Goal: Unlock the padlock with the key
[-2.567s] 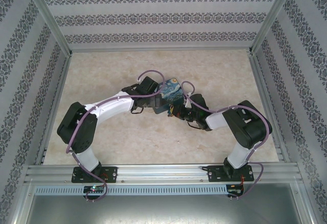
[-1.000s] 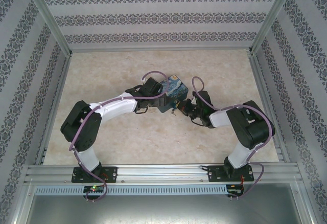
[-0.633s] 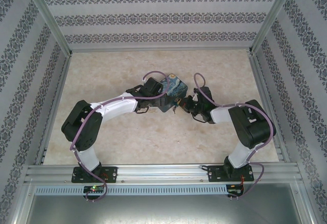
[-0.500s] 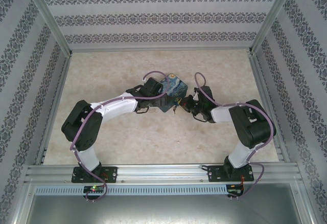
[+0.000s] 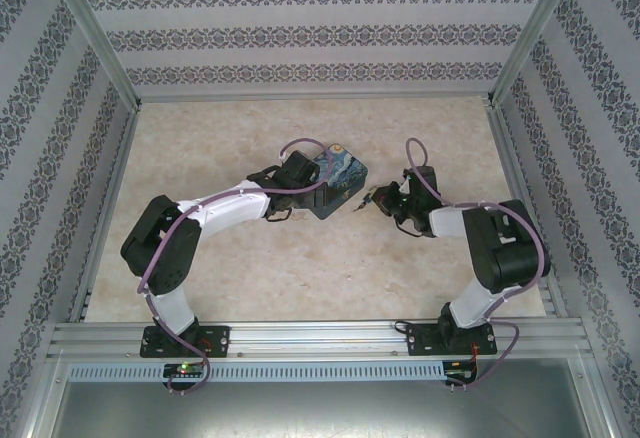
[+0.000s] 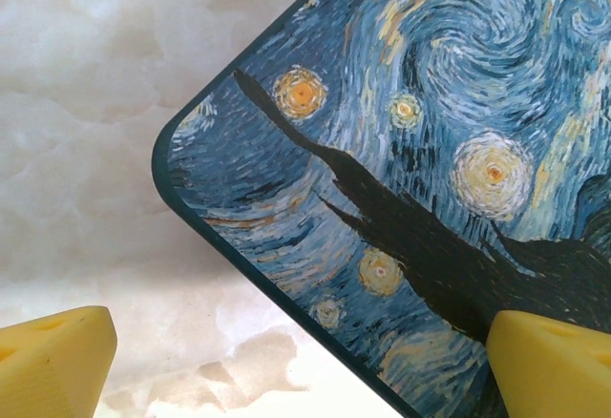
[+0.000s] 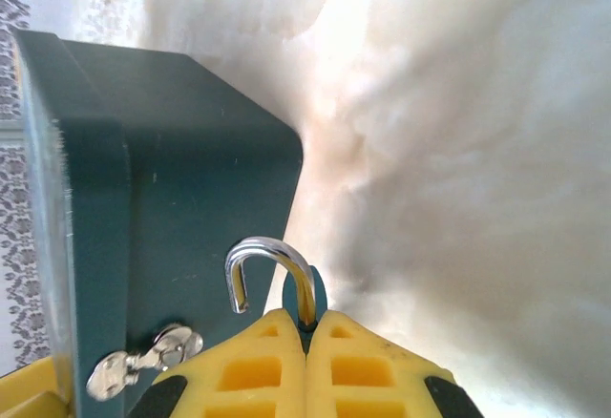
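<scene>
Pale marbled bench (image 5: 250, 258). Near its middle, the right gripper (image 7: 307, 327) has its jaws clamped on the blue padlock (image 7: 304, 289), shackle open, beside a painted box (image 6: 410, 151). The left gripper (image 6: 305, 370) spreads its jaws wide over the box's corner.

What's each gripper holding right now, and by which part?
Right gripper: jaws shut on the tiny blue padlock with silvery shackle, pinched by its body, shackle sticking out. Left gripper: jaws open over the blue-and-yellow painted box, holding nothing.
</scene>
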`<state>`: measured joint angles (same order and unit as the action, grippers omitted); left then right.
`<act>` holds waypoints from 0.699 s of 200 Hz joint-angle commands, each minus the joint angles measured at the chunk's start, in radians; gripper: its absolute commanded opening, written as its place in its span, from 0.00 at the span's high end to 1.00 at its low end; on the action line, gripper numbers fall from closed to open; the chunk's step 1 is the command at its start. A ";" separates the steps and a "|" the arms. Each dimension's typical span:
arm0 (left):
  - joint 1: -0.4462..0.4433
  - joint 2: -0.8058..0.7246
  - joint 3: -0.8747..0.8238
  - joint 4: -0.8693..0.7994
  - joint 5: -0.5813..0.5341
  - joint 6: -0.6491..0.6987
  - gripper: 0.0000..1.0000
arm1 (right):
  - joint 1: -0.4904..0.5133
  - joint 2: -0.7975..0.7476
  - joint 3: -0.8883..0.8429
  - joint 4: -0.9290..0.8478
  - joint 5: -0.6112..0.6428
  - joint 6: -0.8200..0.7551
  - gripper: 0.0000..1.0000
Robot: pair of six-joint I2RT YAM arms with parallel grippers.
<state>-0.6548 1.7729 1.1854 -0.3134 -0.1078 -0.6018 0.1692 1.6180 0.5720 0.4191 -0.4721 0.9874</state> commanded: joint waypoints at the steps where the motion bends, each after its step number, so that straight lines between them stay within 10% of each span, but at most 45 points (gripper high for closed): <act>1: -0.013 0.021 0.003 -0.161 0.025 0.042 0.00 | -0.011 -0.089 -0.055 -0.007 -0.046 -0.030 1.00; 58: -0.012 -0.073 0.064 -0.174 0.059 0.042 0.00 | 0.097 -0.328 -0.168 -0.106 -0.052 -0.025 1.00; 140: -0.012 -0.262 -0.015 -0.193 -0.032 0.002 0.00 | 0.625 -0.308 -0.159 -0.059 0.225 0.087 1.00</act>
<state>-0.6548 1.5700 1.2057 -0.4644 -0.0784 -0.5838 0.6823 1.2549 0.3779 0.3244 -0.3679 1.0325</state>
